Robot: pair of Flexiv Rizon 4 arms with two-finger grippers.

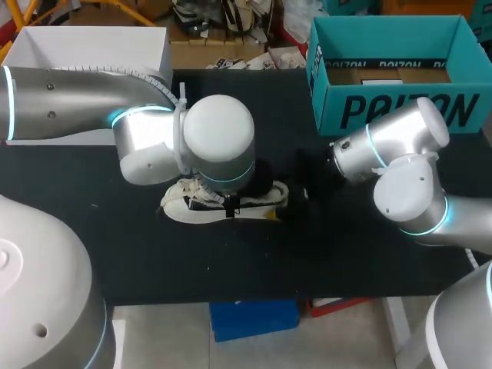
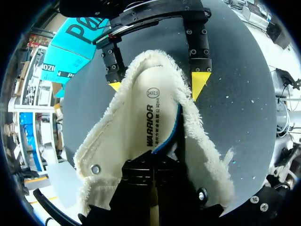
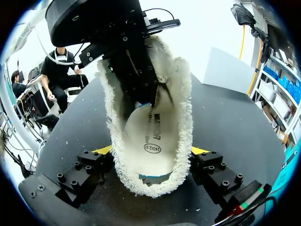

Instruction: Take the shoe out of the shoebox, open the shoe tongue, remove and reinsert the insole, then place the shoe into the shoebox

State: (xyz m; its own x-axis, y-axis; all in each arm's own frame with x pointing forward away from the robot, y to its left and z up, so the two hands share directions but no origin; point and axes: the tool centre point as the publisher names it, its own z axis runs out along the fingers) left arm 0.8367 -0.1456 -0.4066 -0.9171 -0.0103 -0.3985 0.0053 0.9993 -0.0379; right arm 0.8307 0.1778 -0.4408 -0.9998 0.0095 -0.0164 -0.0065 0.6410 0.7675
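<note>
1. Left hand (image 2: 157,169): narrow. Its fingers reach down into the shoe's opening and pinch the raised edge of the insole (image 2: 153,117). The yellow tips are hidden inside the shoe.
2. Insole: apart from the pinched edge, where the blue underside shows, it lies flat on the shoe bed. It runs from the left hand straight toward the right hand.
3. Right hand (image 3: 150,151): its fingers straddle the far end of the shoe (image 1: 192,207), judged to be the heel. One yellow tip presses the fleece collar on each side, so this hand clamps the shoe.
4. Shoe: it rests on the tabletop (image 1: 231,261), out of the box. In the head view its long axis runs 9 o'clock to 3 o'clock. The left hand is directly above it and the right hand is at its 3 o'clock end.
5. Judgement: the step in hand is insole removal. The pull should go upward and toward 3 o'clock, toward the clamp, while the shoe stays pinned.
6. Shoebox (image 1: 400,108): it stands at about 2 o'clock from the shoe, well apart, and nearer the right arm.
</note>
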